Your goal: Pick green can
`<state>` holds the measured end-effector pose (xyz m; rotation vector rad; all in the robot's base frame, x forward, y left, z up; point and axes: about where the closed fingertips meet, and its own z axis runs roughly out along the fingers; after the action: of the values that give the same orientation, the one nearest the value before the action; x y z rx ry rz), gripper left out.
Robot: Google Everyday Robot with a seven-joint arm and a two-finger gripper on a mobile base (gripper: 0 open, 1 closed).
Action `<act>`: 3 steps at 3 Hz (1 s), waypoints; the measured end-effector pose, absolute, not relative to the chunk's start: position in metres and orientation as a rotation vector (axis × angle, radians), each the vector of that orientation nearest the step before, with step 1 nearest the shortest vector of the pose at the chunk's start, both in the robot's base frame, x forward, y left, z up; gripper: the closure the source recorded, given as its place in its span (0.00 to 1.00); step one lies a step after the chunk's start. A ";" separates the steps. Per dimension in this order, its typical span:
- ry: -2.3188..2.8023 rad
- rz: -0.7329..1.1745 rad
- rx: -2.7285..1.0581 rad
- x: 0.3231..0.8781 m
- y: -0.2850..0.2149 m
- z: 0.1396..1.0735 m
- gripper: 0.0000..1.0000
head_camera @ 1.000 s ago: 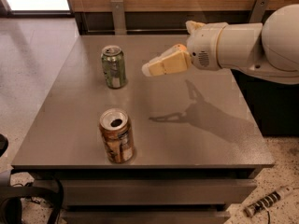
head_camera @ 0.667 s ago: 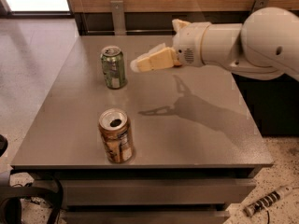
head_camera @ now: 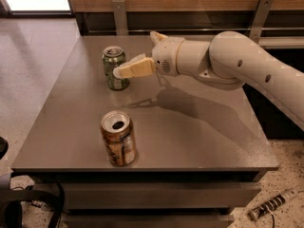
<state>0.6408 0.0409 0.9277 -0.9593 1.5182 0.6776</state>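
The green can [head_camera: 113, 66] stands upright on the far left part of the grey table [head_camera: 199, 137]. It has pale markings and a silver top with a pull tab. My gripper [head_camera: 118, 71] reaches in from the right on a white arm. Its cream-coloured tip overlaps the can's right side in the camera view. I cannot tell whether it touches the can.
A brown-and-gold can [head_camera: 118, 138] stands upright near the table's front left, its top opened. A wooden wall with metal brackets [head_camera: 119, 15] runs behind the table. Cables lie on the floor at the lower left, and a power strip [head_camera: 271, 204] lies at the lower right.
My arm has moved left across the table. The gripper tip went from well right of the green can to its right side. Both cans stayed in place.
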 end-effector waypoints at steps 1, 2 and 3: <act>1.502 0.702 -0.920 0.645 0.051 0.910 0.00; 1.479 0.724 -0.906 0.653 0.065 0.899 0.00; 1.448 0.743 -0.914 0.660 0.086 0.894 0.10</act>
<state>0.6600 0.0862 0.8937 -0.9142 1.4480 0.7429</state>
